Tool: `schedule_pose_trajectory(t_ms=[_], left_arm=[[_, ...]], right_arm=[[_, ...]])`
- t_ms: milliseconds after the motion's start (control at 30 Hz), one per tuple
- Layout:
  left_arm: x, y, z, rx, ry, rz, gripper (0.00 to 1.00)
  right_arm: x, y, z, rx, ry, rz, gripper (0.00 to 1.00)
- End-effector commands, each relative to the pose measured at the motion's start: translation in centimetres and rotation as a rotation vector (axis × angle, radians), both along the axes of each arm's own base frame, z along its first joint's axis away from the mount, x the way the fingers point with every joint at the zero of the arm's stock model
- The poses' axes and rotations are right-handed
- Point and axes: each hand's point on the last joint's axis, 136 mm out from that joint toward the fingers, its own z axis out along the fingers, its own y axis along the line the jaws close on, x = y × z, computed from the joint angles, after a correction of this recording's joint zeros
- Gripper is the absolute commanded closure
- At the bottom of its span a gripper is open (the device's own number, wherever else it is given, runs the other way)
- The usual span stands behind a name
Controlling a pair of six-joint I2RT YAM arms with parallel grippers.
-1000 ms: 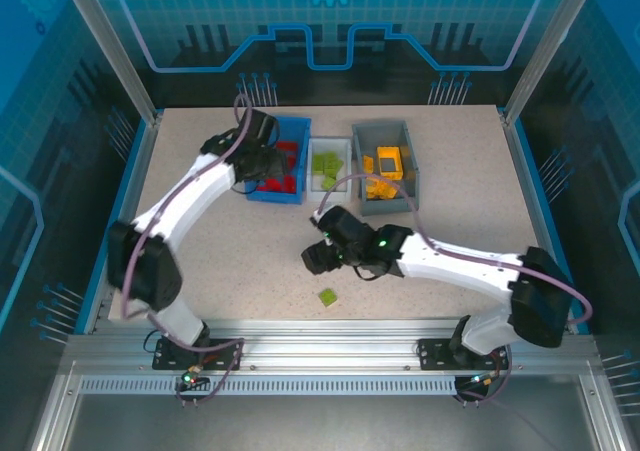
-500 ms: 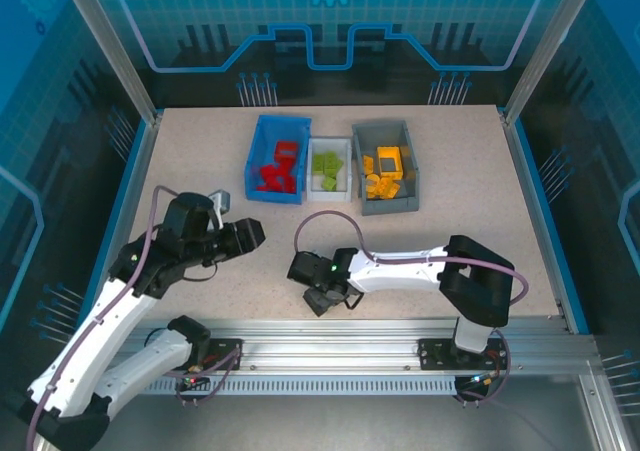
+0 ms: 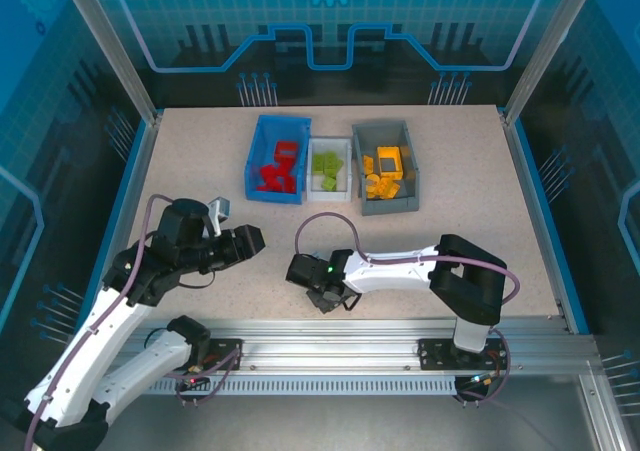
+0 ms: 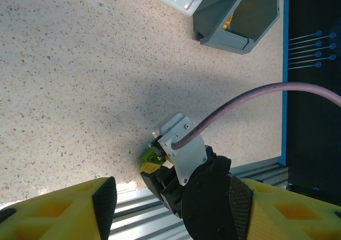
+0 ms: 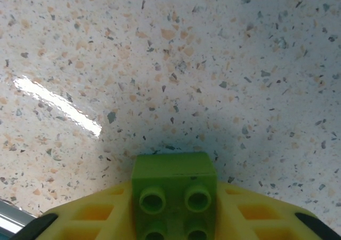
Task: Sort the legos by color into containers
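From above, three bins stand side by side at the far middle of the table (image 3: 480, 221), each taking one colour: the blue bin (image 3: 276, 198) has red bricks (image 3: 275, 171), the white bin (image 3: 329, 196) green bricks (image 3: 326, 164), the grey bin (image 3: 390, 207) yellow bricks (image 3: 385, 166). The right gripper (image 3: 322, 299) is folded back and pointed down at a spot by the near rail (image 3: 330, 336), well apart from the bins, since that is where a stray piece lies. The left gripper (image 3: 247, 239) hangs over bare table to its left, out of the way. The left wrist view looks past its own fingers, which are spread wide with nothing between them, so it is released. Ahead, a green brick (image 4: 147, 155) sits on the table at the right gripper's tips, close to the rail. The right wrist view has that brick studs-up, flush between the two yellow fingers (image 5: 85, 213), which press both its sides: clenched on it, probably low on the table to get a square grip before a lift. Judging by colour, it belongs in the white bin.
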Motion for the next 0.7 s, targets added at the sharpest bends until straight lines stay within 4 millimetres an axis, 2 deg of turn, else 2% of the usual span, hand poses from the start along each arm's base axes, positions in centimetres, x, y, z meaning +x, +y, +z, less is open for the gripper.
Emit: schedule_pose_trajectory(t_ms=[0,100,200,367,500,567,667], left_arm=[[-0.1,-0.5,-0.2,-0.030,0.019,-0.009,0.38],[0.9,-0.9,0.8,-0.049,-0.011,-0.002,0.38],[2.4,-1.4,2.4,-0.072,-0.064,0.010,0.38],[5.9,-2.6,5.5,-0.097,-0.163,0.025,0.38],[8.2,-3.1,7.4,-0.086,-0.228,0.031,0.38],[8.9,-3.3,7.1,-0.068,-0.225,0.033,0.38],[9.3,-3.5,6.6,-0.067,-0.215,0.033,0.38]], right_arm=[[1.0,0.2,1.9,0.017,-0.045,-0.016,0.64],[3.4,-0.2,5.1,0.062,-0.107,-0.046,0.65],[6.9,-0.8,8.5,0.108,-0.174,-0.087,0.65],[14.6,-1.6,12.3,0.168,-0.283,-0.195,0.65],[20.7,-2.1,14.0,0.163,-0.351,-0.273,0.66],[23.4,-2.3,13.9,0.137,-0.370,-0.308,0.66],[26.5,-2.4,13.6,0.097,-0.394,-0.341,0.66]])
